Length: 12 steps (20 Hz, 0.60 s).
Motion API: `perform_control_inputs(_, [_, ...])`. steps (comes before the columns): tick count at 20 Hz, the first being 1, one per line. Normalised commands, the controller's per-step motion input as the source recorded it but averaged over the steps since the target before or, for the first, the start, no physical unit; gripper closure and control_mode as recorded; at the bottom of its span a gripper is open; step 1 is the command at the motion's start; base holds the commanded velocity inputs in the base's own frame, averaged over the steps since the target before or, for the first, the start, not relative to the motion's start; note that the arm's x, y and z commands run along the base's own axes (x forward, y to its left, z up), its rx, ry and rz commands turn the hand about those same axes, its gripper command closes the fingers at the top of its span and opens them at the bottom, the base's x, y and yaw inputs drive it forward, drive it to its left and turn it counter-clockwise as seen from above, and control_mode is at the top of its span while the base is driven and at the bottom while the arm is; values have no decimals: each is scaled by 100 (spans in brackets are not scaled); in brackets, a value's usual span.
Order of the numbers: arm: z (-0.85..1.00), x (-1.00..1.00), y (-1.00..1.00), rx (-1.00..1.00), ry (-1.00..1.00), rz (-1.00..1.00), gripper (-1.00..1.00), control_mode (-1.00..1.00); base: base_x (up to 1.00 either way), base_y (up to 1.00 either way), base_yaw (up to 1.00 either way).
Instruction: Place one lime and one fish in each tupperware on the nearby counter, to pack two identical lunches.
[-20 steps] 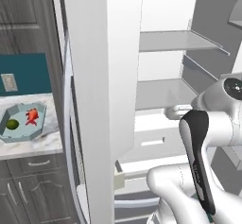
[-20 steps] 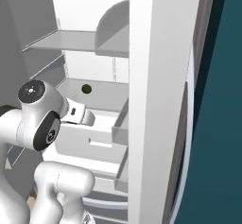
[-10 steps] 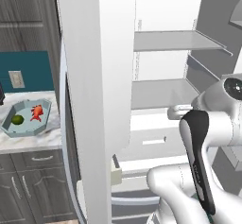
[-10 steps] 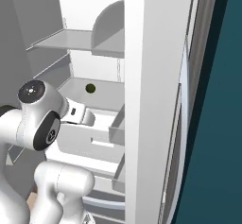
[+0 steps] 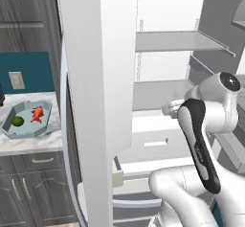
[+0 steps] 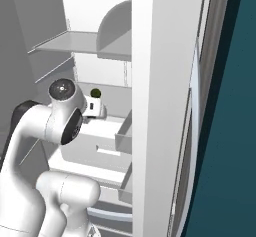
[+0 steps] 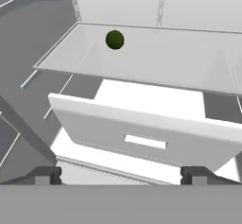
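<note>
— What colours mark the open refrigerator (image 5: 103, 77)?
— Plain white door and walls, pale grey shelves (image 7: 156, 60), and a white drawer (image 7: 142, 133) below. One dark green lime (image 7: 115, 39) sits on the translucent grey shelf; the right base view shows it as a near-black green ball.

— And the surface (image 5: 28, 142) to the left?
— White-and-grey marble pattern, above dark grey wood-grain cabinets (image 5: 33, 187) with silver handles. The wall behind is deep teal, bearing a cream outlet plate (image 5: 17, 80).

— The container there?
— A pale teal octagonal tupperware (image 5: 14, 131), holding a green lime (image 5: 17, 121) and a bright red-orange fish (image 5: 38, 113).

— The robot?
— A white arm (image 5: 210, 120) with a black band; dark fingertips (image 7: 45, 175) on the hand.
</note>
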Motion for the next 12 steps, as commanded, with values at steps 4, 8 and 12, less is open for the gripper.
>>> perform_control_inputs(4, [-15, 74, 54, -1, 1, 3, -100, -100, 0, 0, 0])
perform_control_inputs(8, [-19, 78, 56, 0, 0, 0, -100, -100, 0, 0, 0])
perform_control_inputs(12, [-9, 76, 32, 0, 2, 0, -100, -100, 0, 0, 0])
